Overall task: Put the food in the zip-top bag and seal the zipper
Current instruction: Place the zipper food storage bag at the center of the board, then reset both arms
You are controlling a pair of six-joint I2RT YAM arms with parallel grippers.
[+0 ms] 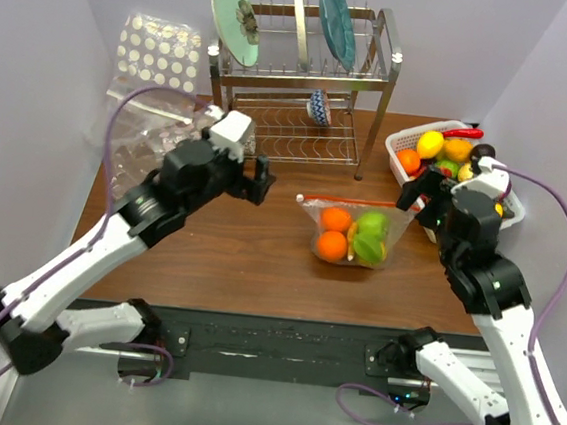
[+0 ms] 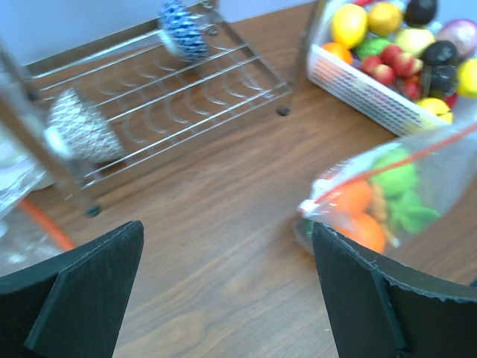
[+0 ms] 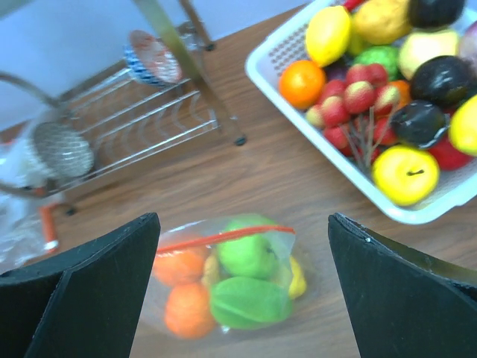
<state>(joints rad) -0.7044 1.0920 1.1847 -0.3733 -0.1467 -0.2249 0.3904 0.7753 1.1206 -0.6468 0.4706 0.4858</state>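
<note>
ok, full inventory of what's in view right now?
zip-top bag: 1, clear, table centre
zipper: 1, orange-red, along the bag's top
food: at least five pieces, orange, green and yellow, inside the bag
basket: 1, white, right rear, heaped with mixed toy fruit
dish rack: 1, metal, back centre
plates: 3, pale green, white and teal, upright on the rack's top
bowls: 2, patterned, on the rack's lower shelf
dotted bag: 1, clear with white dots, left rear
table: 1, brown wood
left gripper: 1, black, open and empty, left of the bag
right gripper: 1, black, open and empty, right of the bag
</note>
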